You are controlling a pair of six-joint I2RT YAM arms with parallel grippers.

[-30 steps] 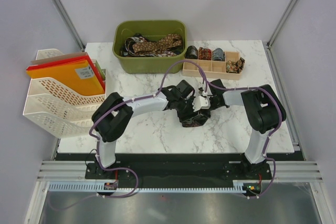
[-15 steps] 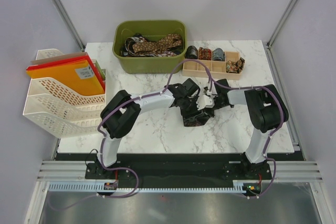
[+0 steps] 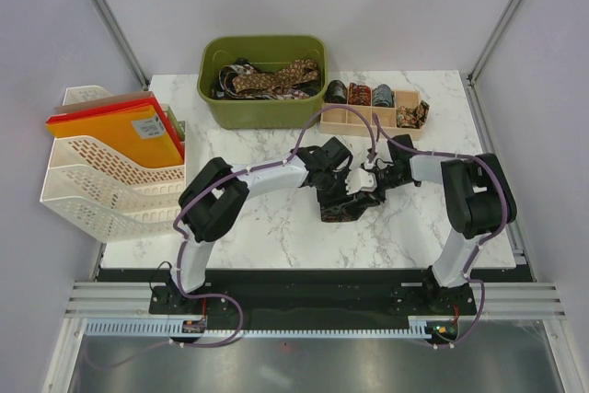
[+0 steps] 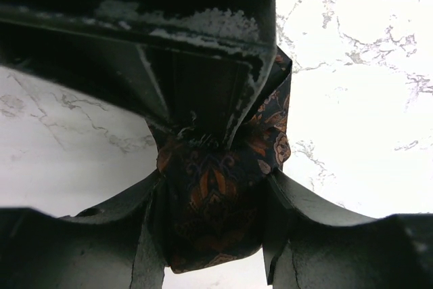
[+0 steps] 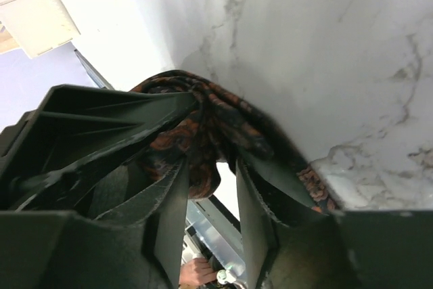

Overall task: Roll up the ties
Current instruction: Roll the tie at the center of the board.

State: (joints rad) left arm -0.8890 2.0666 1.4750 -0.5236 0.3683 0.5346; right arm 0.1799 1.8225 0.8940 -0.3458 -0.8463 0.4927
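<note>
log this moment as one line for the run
left end effector: clamped on dark tie | right end effector: open beside same tie | place: middle of marble table | step: rolling under way

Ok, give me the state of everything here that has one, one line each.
left claw: closed on the tie, fabric pressed between its fingers.
right claw: open, fingers apart at a fold of the tie.
tie: bunched, not a tight roll, lying on the table.
bin: open, holding loose ties.
tray: rolls standing in its compartments.
rack: folders in it.
</note>
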